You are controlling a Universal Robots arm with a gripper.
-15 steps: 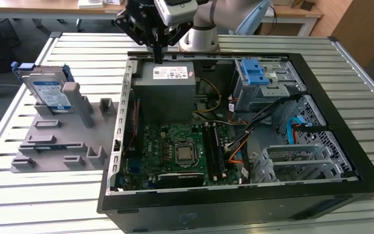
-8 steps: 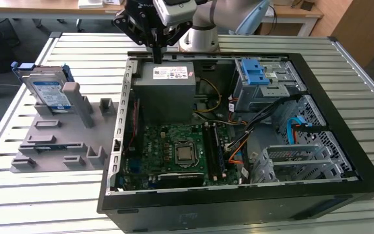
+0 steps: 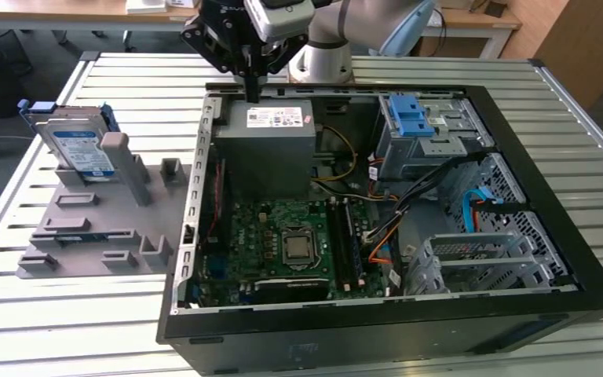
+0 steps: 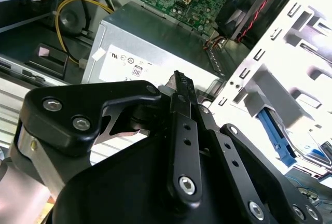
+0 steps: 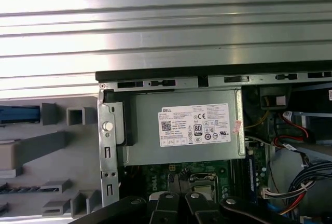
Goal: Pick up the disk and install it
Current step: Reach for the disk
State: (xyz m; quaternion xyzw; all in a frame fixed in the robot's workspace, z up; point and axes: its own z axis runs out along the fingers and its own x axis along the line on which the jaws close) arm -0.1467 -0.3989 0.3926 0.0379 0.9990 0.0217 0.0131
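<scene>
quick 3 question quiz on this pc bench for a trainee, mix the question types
1. True or false: the disk already sits inside the computer case.
2. The gripper is nearest to: A the power supply; B the disk; C the motherboard.
3. What holds the disk up on edge?
Key: 1 false; 2 A; 3 the grey stand on the table, at the exterior view's left, outside the case.
</scene>
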